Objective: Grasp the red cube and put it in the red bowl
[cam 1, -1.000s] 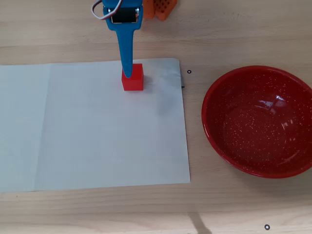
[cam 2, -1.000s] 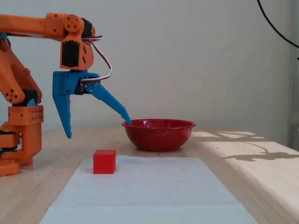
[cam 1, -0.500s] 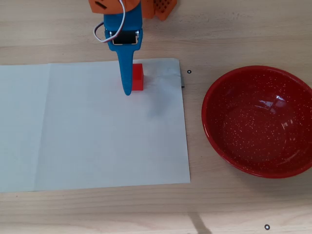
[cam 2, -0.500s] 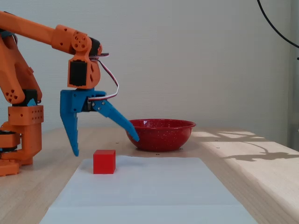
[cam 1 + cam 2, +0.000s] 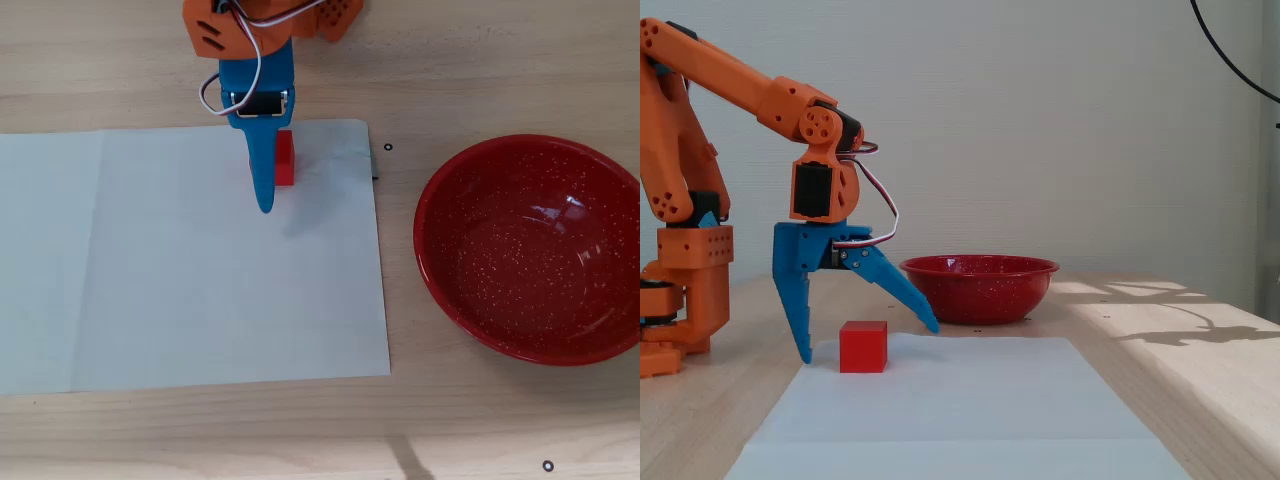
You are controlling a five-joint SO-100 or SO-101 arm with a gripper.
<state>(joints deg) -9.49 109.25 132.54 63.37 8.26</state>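
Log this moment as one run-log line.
gripper: open, straddling red cube | cube: on paper, ungrasped | red bowl: empty

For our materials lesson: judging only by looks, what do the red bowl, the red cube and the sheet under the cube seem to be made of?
Red bowl: probably enamelled metal; glossy, white-speckled, with bright highlights.
Red cube: perhaps plastic or painted wood; matte, plain faces, no shine.
Sheet: likely paper; thin, pale, flat, with a faint fold line.
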